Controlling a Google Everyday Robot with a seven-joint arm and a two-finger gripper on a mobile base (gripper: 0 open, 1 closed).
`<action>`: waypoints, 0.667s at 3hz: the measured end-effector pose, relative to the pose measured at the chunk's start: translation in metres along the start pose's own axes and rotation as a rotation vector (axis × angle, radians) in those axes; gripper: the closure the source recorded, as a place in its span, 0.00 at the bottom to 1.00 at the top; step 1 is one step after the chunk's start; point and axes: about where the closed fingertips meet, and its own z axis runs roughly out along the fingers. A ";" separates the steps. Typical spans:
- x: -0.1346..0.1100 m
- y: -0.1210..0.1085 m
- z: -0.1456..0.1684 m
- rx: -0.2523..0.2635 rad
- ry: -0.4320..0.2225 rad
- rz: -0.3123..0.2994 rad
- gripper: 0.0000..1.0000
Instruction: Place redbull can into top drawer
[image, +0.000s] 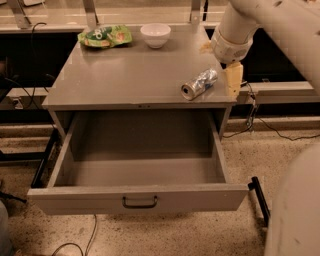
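The redbull can (199, 83) lies on its side on the grey cabinet top (125, 70), near the front right corner, its shiny round end facing the front. The top drawer (137, 197) is pulled wide open below it, with a dark handle (139, 202) at the centre of its front panel; nothing lies inside. My gripper (233, 80) hangs just right of the can, at the cabinet's right edge, with nothing in it. Only one pale finger shows clearly.
A white bowl (155, 35) and a green snack bag (104, 36) sit at the back of the cabinet top. Cables run along the floor on both sides. A dark frame piece (260, 197) stands right of the drawer.
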 end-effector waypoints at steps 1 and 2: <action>-0.001 -0.011 0.018 -0.026 0.029 -0.041 0.00; -0.007 -0.020 0.033 -0.055 0.020 -0.074 0.00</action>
